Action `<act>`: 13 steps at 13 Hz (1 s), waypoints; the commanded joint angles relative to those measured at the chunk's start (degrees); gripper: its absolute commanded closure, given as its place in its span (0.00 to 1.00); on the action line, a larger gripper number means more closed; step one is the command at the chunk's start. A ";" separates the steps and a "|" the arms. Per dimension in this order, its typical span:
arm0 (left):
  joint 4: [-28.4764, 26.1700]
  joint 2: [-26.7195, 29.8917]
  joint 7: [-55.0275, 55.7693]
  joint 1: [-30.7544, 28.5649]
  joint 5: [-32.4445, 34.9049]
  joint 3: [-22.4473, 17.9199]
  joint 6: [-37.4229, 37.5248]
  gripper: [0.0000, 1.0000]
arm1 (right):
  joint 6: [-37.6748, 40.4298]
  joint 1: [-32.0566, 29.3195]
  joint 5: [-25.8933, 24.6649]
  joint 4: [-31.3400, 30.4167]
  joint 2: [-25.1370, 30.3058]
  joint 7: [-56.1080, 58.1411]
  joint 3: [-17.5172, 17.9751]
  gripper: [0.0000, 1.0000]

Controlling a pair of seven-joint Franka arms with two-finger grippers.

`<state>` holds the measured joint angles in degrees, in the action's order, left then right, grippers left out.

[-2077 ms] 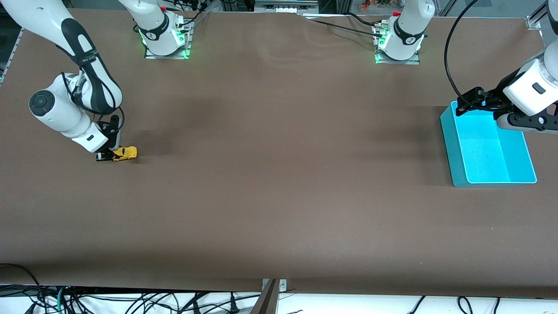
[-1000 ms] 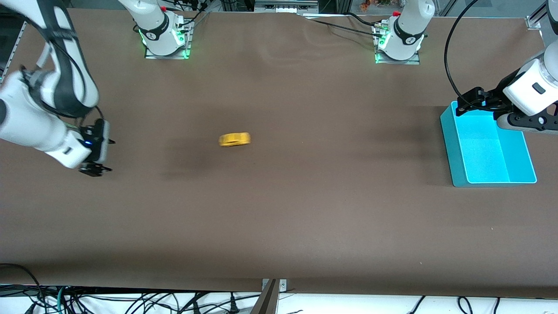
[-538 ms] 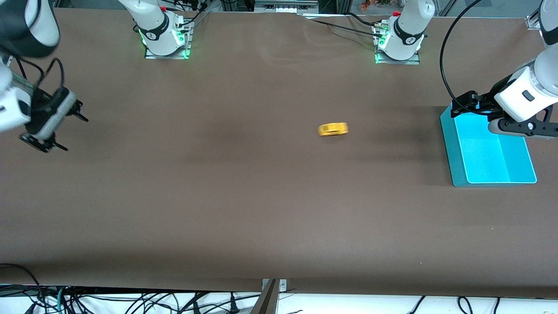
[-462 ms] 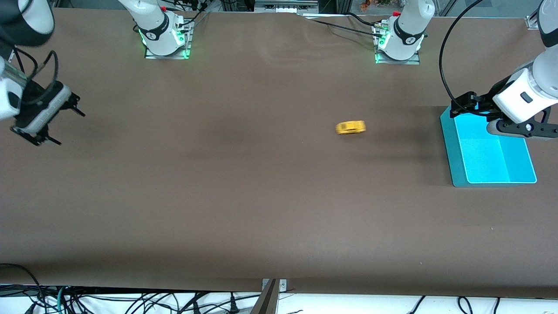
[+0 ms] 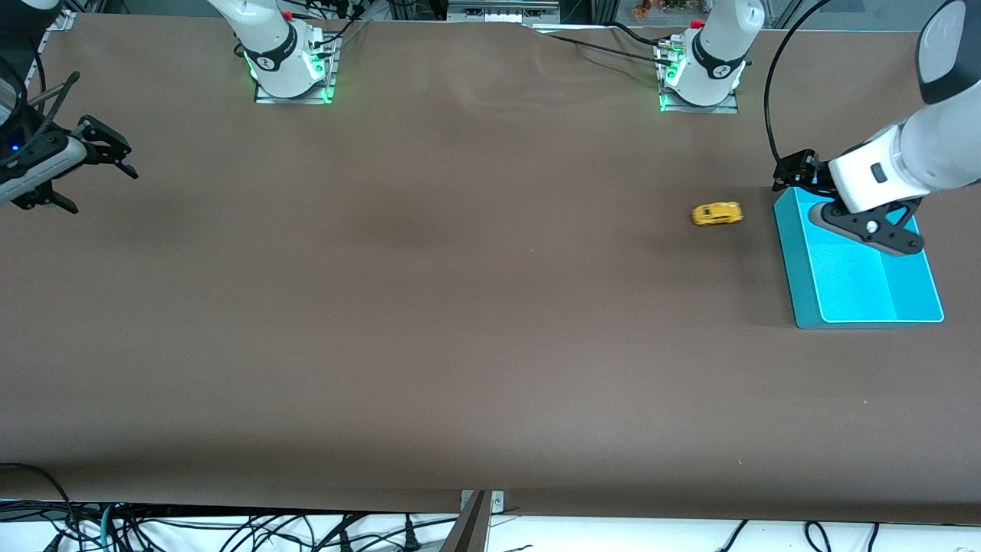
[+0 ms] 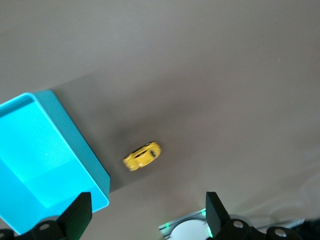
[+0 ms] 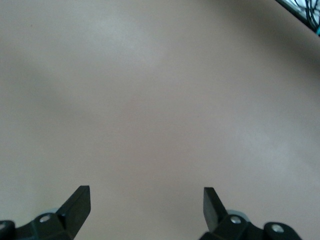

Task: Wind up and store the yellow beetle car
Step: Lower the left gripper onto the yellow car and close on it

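Observation:
The yellow beetle car [image 5: 717, 214] is on its wheels on the brown table, a short gap from the outer wall of the cyan bin [image 5: 791, 257] at the left arm's end. The bin has nothing in it. My left gripper [image 5: 791, 172] hangs open over the bin's corner farthest from the front camera, close to the car. In the left wrist view the car [image 6: 143, 155] shows slightly blurred beside the bin [image 6: 82, 150], ahead of the empty left gripper [image 6: 148, 200]. My right gripper [image 5: 106, 192] is open and empty above the right arm's end; the right wrist view shows that gripper [image 7: 146, 192] over bare table.
The two arm bases [image 5: 291, 65] [image 5: 701, 69] stand along the table edge farthest from the front camera, with cables running from them. More cables hang below the table edge nearest that camera.
The car has rolled across the table from the right arm's end to just beside the bin. The right gripper let it go, rose and drew back. The left gripper shifted toward the car.

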<state>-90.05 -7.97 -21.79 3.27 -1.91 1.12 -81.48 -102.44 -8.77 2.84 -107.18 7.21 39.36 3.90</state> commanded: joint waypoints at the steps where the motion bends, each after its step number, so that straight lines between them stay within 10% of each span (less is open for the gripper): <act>1: -4.67 0.93 -11.04 -0.11 1.12 0.11 -0.07 0.00 | 2.16 0.77 0.68 1.28 0.62 -3.76 -0.65 0.00; 13: -42.03 8.93 -47.47 -1.34 7.18 -0.94 -29.24 0.00 | 5.23 3.50 0.77 2.07 1.50 -17.12 -1.44 0.00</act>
<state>-127.16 -2.08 -66.87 2.17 2.99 0.07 -107.95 -98.76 -5.88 2.85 -106.11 8.66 23.16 3.27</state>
